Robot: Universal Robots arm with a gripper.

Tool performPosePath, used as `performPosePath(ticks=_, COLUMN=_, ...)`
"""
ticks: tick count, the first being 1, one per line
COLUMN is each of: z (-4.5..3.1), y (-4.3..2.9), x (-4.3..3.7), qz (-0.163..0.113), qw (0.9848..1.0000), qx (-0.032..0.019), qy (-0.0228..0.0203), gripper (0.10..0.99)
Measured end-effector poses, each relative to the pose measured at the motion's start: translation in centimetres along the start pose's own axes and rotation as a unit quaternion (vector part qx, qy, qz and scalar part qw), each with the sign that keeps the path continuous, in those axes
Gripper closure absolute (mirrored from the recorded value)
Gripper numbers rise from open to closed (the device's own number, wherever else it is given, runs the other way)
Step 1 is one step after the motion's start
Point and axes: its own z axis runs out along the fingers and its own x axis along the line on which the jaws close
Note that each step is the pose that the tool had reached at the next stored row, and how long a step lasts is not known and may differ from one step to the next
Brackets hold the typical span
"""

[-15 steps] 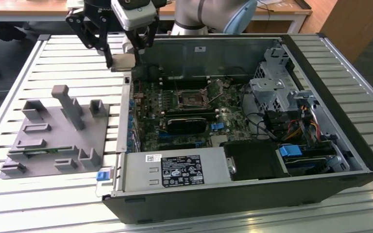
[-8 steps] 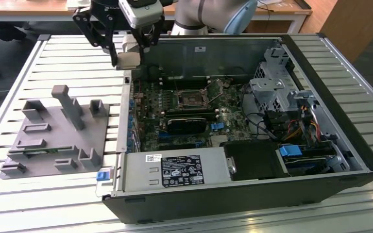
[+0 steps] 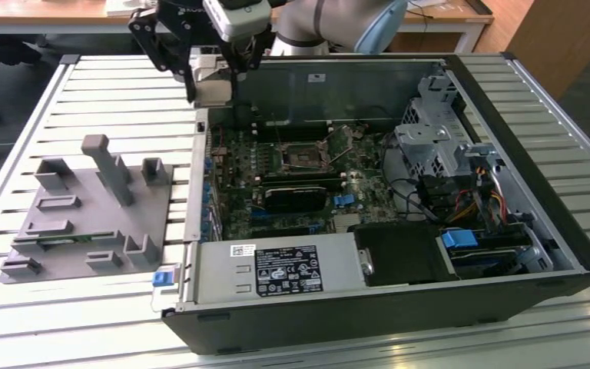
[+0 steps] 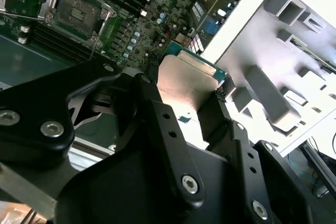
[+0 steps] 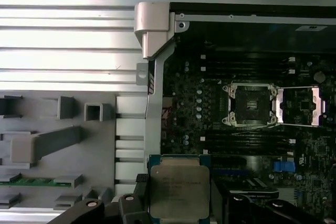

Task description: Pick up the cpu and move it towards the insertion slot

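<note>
- My gripper [image 3: 211,94] hangs above the far corner of the open computer case [image 3: 541,254] in the exterior view, toward that view's left, near the case wall
- My fingers [image 4: 157,119] are clenched on the cpu [image 5: 179,191]; in both wrist views the chip sits pinched between them by opposite edges, metal lid facing the first wrist camera, green rim peeking out at the end away from my palm
- The insertion slot [image 5: 251,105] lies open on the motherboard [image 3: 274,165], its shiny frame [image 5: 300,106] swung back beside the dark socket
- The relation that matters: the cpu is clear of the board and well apart from the slot; in the exterior view the slot [image 3: 303,155] lies below and toward that view's right of my gripper, deeper into the case
- The chip is square, so no long axis to speak of; its edges look roughly parallel to the socket's edges in the first wrist view, so I judge little turning is called for
- The grey fixture plate [image 3: 90,211] with its blocks and posts stays outside the case on the slatted table [image 3: 28,307]
</note>
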Motion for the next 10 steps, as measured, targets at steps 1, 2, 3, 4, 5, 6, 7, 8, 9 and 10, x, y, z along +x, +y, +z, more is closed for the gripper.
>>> performPosePath(ticks=1, z=0.00, y=0.04, x=-0.15, qz=0.000, qw=1.0000, qx=0.0000, qy=0.0000, gripper=0.545)
performPosePath(ticks=2, z=0.00, y=0.09, x=-0.32, qz=0.000, qw=1.0000, qx=0.0000, qy=0.0000, gripper=0.545)
performPosePath(ticks=3, z=0.00, y=0.13, x=-0.47, qz=0.000, qw=1.0000, qx=0.0000, qy=0.0000, gripper=0.545)
performPosePath(ticks=4, z=0.00, y=0.17, x=-0.63, qz=0.000, qw=1.0000, qx=0.0000, qy=0.0000, gripper=0.545)
performPosePath(ticks=5, z=0.01, y=0.21, x=-0.78, qz=0.000, qw=1.0000, qx=0.0000, qy=0.0000, gripper=0.545)
performPosePath(ticks=6, z=0.01, y=0.25, x=-0.92, qz=0.000, qw=1.0000, qx=0.0000, qy=0.0000, gripper=0.545)
performPosePath(ticks=7, z=0.01, y=0.29, x=-1.06, qz=0.000, qw=1.0000, qx=0.0000, qy=0.0000, gripper=0.545)
performPosePath(ticks=8, z=0.01, y=0.33, x=-1.21, qz=0.000, qw=1.0000, qx=0.0000, qy=0.0000, gripper=0.545)
performPosePath(ticks=9, z=0.01, y=0.37, x=-1.36, qz=0.000, qw=1.0000, qx=0.0000, qy=0.0000, gripper=0.545)
performPosePath(ticks=10, z=0.01, y=0.42, x=-1.53, qz=0.000, qw=1.0000, qx=0.0000, qy=0.0000, gripper=0.545)
